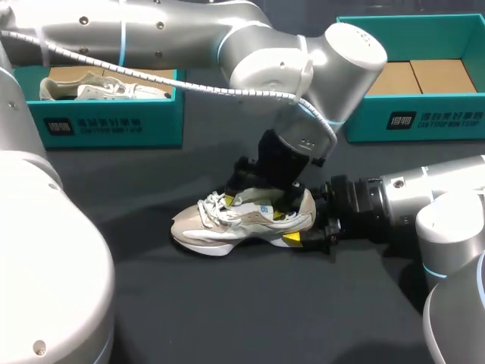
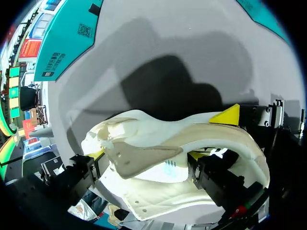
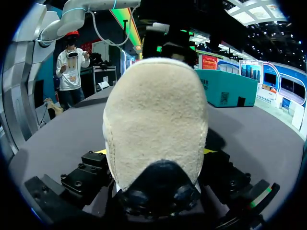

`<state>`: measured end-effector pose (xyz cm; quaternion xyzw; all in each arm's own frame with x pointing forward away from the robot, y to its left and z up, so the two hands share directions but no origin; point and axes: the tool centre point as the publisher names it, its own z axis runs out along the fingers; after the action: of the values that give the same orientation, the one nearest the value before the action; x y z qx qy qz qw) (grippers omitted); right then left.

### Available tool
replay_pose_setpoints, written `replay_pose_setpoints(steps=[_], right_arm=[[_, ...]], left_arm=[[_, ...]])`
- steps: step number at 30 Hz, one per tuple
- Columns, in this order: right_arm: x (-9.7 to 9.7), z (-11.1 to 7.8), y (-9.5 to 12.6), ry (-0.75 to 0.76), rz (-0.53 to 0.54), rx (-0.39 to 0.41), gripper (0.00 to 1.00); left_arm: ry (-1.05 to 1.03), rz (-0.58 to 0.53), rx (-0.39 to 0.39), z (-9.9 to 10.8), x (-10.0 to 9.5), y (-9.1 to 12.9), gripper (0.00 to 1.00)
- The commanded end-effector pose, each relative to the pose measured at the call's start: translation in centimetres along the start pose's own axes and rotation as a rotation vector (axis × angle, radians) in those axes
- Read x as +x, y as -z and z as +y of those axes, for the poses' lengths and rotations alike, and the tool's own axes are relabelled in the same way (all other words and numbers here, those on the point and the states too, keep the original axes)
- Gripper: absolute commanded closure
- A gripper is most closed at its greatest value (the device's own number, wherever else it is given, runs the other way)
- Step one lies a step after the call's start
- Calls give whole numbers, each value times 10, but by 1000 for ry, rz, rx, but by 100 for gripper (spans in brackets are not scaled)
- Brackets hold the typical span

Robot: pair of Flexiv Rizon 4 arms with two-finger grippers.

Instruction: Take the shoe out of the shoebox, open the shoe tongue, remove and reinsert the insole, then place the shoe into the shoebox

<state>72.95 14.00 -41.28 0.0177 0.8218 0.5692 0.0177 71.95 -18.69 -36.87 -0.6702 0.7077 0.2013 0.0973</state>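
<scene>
Right fingers (image 1: pixel 294 240), level, clamp the shoe (image 1: pixel 220 230) by its heel; left fingers (image 2: pixel 211 177) point down into it, hold unclear.

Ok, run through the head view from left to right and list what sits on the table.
left shoebox → shoe → right shoebox
</scene>
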Motion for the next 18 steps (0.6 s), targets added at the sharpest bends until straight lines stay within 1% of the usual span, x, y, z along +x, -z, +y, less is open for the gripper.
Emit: replay_pose_setpoints(steps=[1,5,8,9,10,13,15,17,18], right_arm=[[2,1,0,0,-2,4,100],[2,1,0,0,-2,4,100],[2,1,0,0,-2,4,100],[2,1,0,0,-2,4,100],[2,1,0,0,-2,4,100],[2,1,0,0,-2,4,100],[2,1,0,0,-2,4,100],[2,1,0,0,-2,4,100],[2,1,0,0,-2,4,100]], left_arm=[[7,-24,-12,0,-3,0,0],[18,-40,-33,6,-13,3,0],[24,-51,-46,10,-20,4,8],[23,-53,-53,11,-22,5,8],[23,-53,-54,12,-24,5,11],[27,-48,-63,14,-30,7,13],[34,-36,-62,17,-33,10,18],[29,-21,-67,19,-36,13,22],[31,-18,-64,20,-37,14,23]])
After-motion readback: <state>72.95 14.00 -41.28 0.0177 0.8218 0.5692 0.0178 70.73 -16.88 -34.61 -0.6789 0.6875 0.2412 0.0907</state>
